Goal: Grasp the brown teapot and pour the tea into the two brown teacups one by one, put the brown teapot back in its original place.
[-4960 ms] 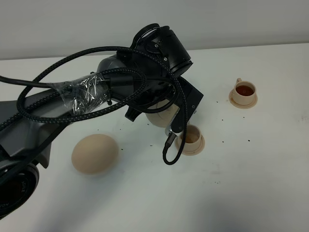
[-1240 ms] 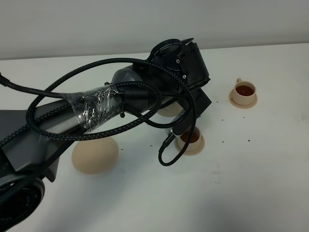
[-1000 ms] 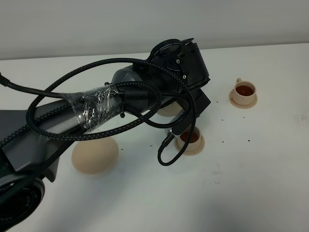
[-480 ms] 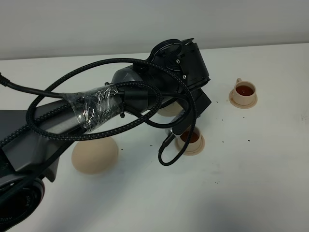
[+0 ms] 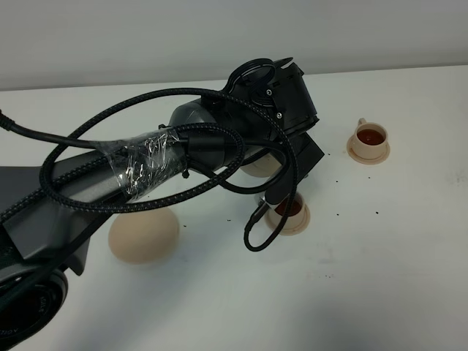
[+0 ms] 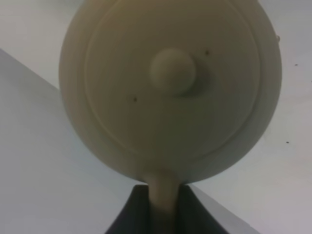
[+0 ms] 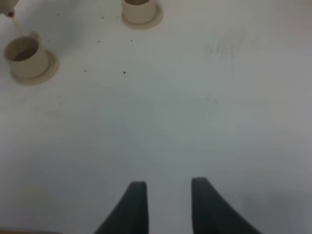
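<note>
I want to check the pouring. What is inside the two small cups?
The far cup holds dark reddish-brown tea. The near cup also shows dark tea, but the arm covers part of it.

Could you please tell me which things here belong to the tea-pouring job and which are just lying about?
Job: brown teapot, held in left gripper; near teacup and far teacup, both holding tea; large saucer, bare.
Lying about: dark specks on the table; right gripper, open and idle.
</note>
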`<action>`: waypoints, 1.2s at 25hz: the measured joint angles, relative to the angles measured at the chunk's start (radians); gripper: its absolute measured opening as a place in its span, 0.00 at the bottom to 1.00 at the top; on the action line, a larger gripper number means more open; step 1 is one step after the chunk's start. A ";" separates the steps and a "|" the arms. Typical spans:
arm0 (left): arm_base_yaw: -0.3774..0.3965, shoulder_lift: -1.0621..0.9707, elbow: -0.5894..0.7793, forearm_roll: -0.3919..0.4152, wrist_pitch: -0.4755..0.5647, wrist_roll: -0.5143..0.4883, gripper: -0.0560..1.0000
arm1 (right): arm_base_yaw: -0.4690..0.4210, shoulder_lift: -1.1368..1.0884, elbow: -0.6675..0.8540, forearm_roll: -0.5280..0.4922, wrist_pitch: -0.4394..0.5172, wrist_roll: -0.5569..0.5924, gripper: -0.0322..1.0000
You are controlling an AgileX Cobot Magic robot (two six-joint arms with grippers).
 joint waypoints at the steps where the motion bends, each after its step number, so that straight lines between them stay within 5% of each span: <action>1: 0.000 0.000 0.000 -0.001 0.000 0.000 0.17 | 0.000 0.000 0.000 0.000 0.000 0.000 0.26; 30: 0.000 0.000 0.000 -0.004 0.000 0.009 0.17 | 0.000 0.000 0.000 0.000 0.000 0.000 0.26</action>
